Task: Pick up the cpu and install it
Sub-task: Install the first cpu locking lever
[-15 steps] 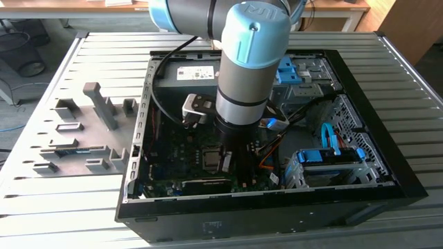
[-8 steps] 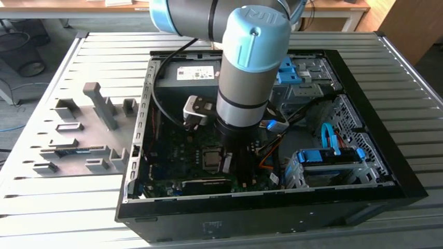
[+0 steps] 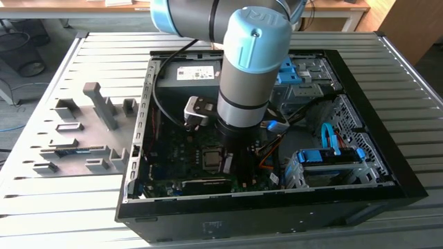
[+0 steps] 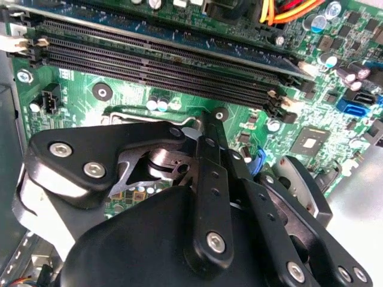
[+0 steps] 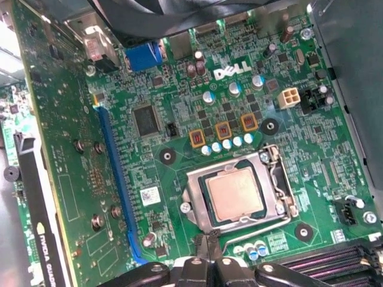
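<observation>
First wrist view: small square cpu with silvery metal face (image 5: 235,192) sits flat in the dark metal socket frame (image 5: 281,179) on the green motherboard (image 5: 179,119). My fingers (image 5: 207,246) hover just beside the socket, tips pinched together, holding nothing. Exterior view: my arm (image 3: 242,93) reaches down into the open black computer case (image 3: 387,171) on the bench (image 3: 90,57).

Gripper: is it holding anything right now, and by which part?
Nothing held. The gripper hangs beside the socket, where the cpu already sits.
</observation>
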`<state>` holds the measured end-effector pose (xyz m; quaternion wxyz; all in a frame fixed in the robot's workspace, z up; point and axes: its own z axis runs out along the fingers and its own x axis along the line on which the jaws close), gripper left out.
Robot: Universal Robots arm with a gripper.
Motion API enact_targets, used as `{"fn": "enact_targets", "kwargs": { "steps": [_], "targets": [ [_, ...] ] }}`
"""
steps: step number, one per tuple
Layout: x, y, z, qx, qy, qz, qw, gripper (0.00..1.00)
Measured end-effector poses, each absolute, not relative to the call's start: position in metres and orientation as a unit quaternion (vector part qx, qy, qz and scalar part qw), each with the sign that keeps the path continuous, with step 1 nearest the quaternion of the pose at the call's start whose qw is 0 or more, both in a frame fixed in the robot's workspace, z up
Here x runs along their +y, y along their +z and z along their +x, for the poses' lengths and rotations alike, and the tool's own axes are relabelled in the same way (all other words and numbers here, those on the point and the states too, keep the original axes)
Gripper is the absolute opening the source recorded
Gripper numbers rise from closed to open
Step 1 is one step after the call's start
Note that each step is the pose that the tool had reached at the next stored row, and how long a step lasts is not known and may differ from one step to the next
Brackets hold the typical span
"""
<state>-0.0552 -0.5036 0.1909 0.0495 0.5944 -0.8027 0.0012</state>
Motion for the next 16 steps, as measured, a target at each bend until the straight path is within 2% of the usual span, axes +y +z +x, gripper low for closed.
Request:
{"fn": "enact_targets", "kwargs": {
  "steps": [6,13,16],
  "targets": [
    [-0.5037,0.1895,-0.0513,-0.803,0.0,0.594,0.049,0.1],
    [-0.5037,0.189,-0.0513,-0.802,-0.019,0.595,0.034,0.1],
    [-0.5037,0.189,-0.0513,-0.802,-0.021,0.595,0.033,0.1]
  ]
}}
